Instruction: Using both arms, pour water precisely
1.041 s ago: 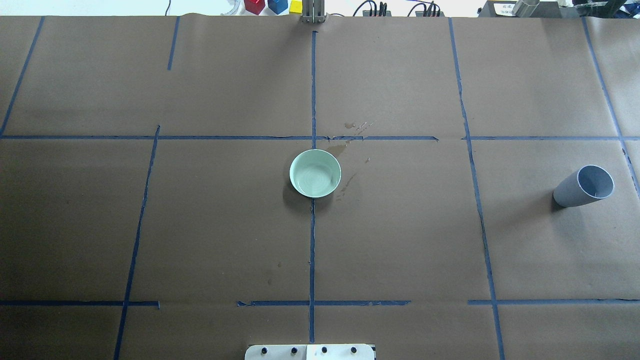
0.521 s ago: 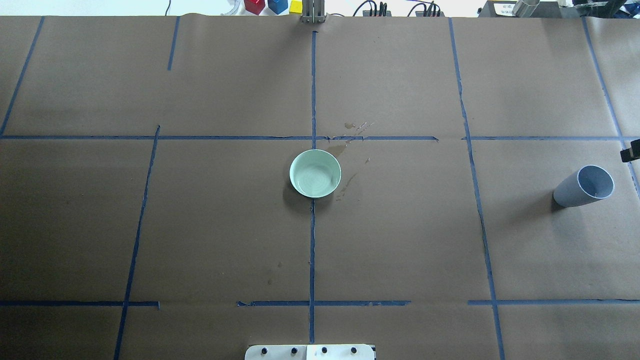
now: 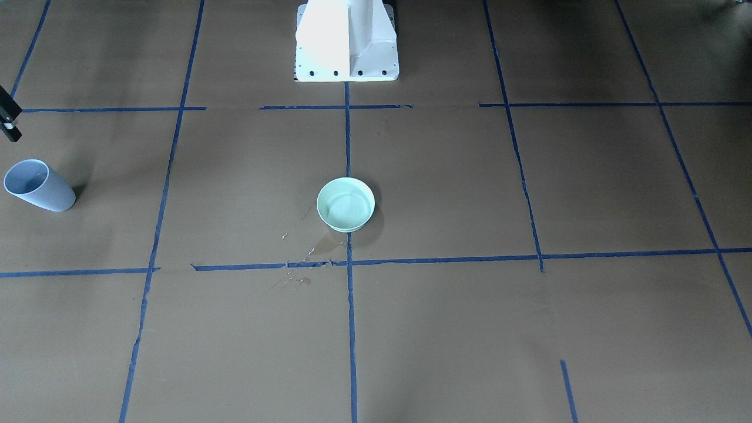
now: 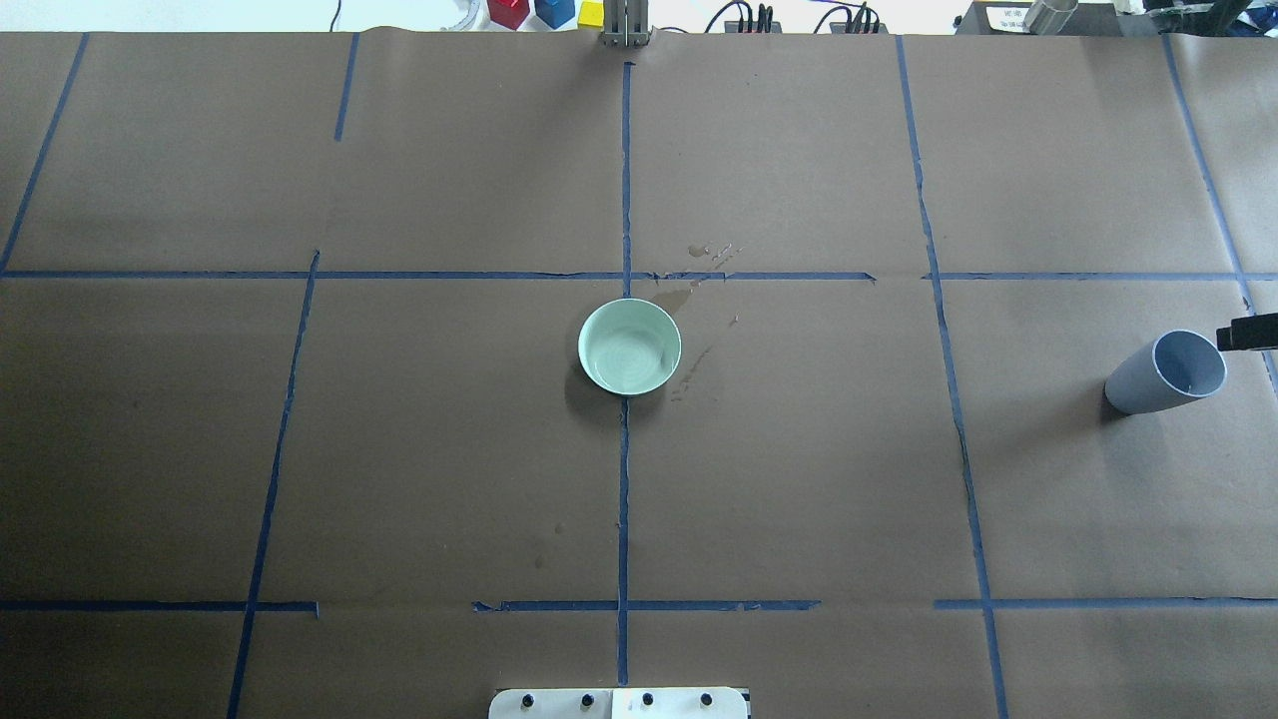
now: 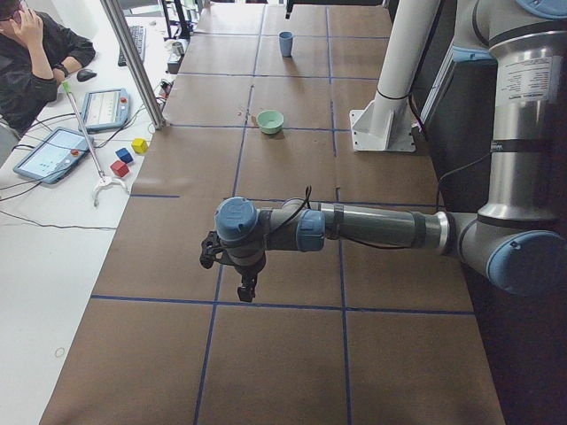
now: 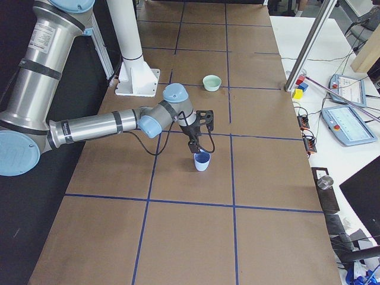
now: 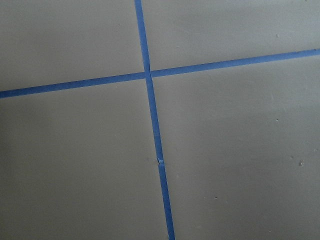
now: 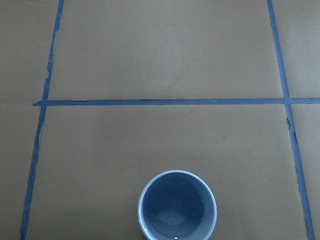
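Observation:
A blue-grey cup (image 4: 1163, 374) stands at the table's right side, also in the front view (image 3: 38, 186) and the right side view (image 6: 202, 161). The right wrist view looks down into the cup (image 8: 177, 207), where water (image 8: 172, 217) shows as a faint sheen. A mint-green bowl (image 4: 629, 347) sits at the table's centre. My right gripper (image 4: 1248, 332) enters only as a black tip at the view's edge, just beyond the cup's rim; I cannot tell whether it is open. My left gripper (image 5: 246, 288) hangs over bare paper far from both vessels; I cannot tell its state.
Wet spots (image 4: 699, 262) mark the brown paper beside the bowl. The white pedestal (image 3: 346, 41) stands at the robot's side. Coloured blocks (image 4: 544, 12) and cables lie past the far edge. An operator (image 5: 35, 49) and tablets (image 5: 53, 152) are at a side table.
The right gripper's black tip came into the overhead view at the right edge and moved down and inward, closer to the cup's rim. Cup and bowl have not moved.

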Tool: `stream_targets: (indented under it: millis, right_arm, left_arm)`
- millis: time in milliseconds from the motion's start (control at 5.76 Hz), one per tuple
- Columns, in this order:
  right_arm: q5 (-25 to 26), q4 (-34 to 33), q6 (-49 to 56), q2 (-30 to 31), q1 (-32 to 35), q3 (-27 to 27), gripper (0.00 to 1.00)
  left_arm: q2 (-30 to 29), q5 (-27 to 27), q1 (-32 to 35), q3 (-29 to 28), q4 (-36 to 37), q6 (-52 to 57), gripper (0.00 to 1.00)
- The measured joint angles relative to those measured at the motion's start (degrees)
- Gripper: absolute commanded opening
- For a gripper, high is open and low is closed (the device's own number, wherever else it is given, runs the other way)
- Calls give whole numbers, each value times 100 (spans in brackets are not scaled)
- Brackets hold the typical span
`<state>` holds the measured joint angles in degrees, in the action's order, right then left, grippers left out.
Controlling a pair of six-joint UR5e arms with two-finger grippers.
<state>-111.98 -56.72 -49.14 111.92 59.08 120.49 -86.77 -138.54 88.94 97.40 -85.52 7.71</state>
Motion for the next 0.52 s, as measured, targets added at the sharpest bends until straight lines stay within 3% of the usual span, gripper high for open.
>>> stream_targets:
  millis: [521]
  right_arm:
    - [2223,1082,-1525,597,-1720,-12,99]
  left_arm:
    - [44,-6,0,38,0,-9,100]
